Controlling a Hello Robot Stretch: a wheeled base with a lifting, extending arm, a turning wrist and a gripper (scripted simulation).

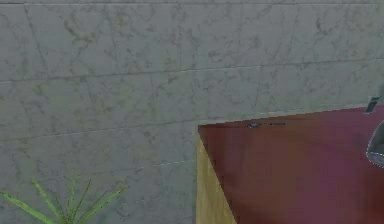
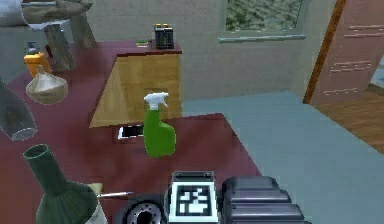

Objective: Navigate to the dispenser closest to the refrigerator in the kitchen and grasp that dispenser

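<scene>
One green spray dispenser (image 2: 158, 125) stands upright on the dark red counter (image 2: 205, 150), near the gripper (image 2: 145, 212); whether that gripper holds anything cannot be told.

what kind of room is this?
Probably a kitchen: a dark red countertop carries a green spray bottle, a dark glass bottle and a small toaster-like appliance, with a tiled wall behind the counter.

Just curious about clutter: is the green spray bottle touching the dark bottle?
Apart. In the arm side view, bare red countertop shows between the green spray bottle and the dark bottle.
</scene>
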